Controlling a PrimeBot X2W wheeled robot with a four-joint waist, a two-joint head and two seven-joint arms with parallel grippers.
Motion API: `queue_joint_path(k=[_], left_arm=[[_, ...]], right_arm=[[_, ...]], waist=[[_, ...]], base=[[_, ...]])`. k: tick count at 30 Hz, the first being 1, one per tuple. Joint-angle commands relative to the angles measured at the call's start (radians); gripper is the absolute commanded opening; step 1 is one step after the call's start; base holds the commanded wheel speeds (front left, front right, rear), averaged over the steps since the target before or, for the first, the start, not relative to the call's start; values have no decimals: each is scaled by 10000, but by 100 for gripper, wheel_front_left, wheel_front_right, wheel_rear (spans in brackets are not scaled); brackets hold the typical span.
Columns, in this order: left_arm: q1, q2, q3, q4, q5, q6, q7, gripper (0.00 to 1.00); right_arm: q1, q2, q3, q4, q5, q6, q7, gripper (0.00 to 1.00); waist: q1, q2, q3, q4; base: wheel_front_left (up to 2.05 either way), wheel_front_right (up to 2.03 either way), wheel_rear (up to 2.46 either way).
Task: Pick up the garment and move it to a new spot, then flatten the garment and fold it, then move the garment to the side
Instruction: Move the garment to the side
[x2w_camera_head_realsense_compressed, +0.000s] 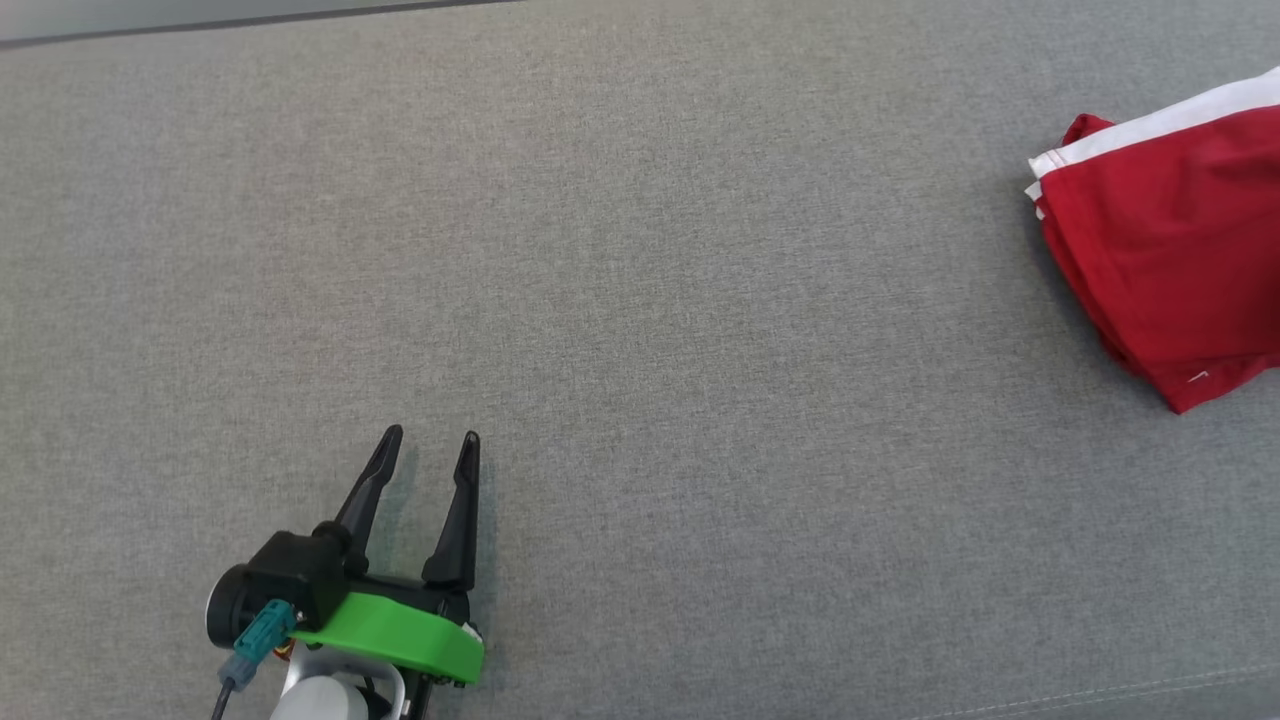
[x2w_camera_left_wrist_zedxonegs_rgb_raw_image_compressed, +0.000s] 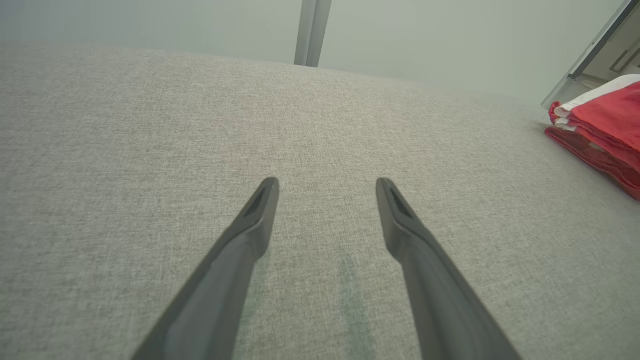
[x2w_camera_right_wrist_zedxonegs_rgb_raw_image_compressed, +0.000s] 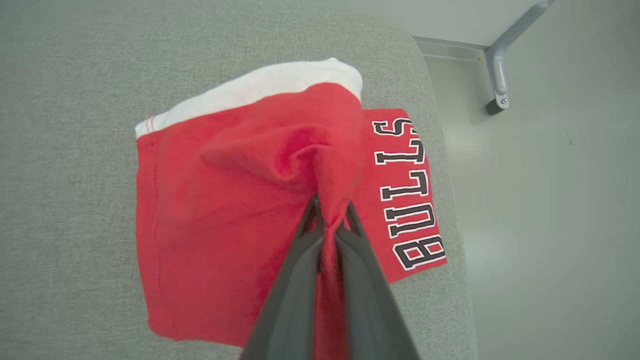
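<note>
Grey worktop (x2w_camera_head_realsense_compressed: 640, 300), bare at centre. Left tool (x2w_camera_head_realsense_compressed: 432, 438) lower left, spread wide, empty. Right tool (x2w_camera_right_wrist_zedxonegs_rgb_raw_image_compressed: 331, 202) pinching a raised fold of garment (x2w_camera_head_realsense_compressed: 1170, 240), far right, near the worktop's edge. Could unfold or slip over the edge if pulled by one layer.

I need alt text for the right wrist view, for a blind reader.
The right gripper, shut, pinches a raised fold of a red garment with a white band and BULLS lettering. It lies near the edge of a grey fabric surface.
</note>
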Motion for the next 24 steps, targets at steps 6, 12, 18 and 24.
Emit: queue_joint_path(k=[6,12,18,24], left_arm=[[-402,109,-83,51,-81,-3,-24,100],[-224,143,-212,201,-53,-3,-24,100],[33,108,-62,239,-105,-3,-24,100],[444,24,192,272,-126,-3,-24,100]], right_arm=[[138,370,-650,861,-1373,-5,-915,100],[355,748,-685,1156,-2166,-8,-1769,100],[546,1307,-729,102,-2240,-8,-3551,100],[1361,2057,-664,-1268,-2022,-8,-5442,100]], waist=[[0,109,432,303],[0,109,259,296],[0,109,-342,283],[0,109,-1038,372]], base=[[0,0,0],[0,0,0],[0,0,0],[0,0,0]])
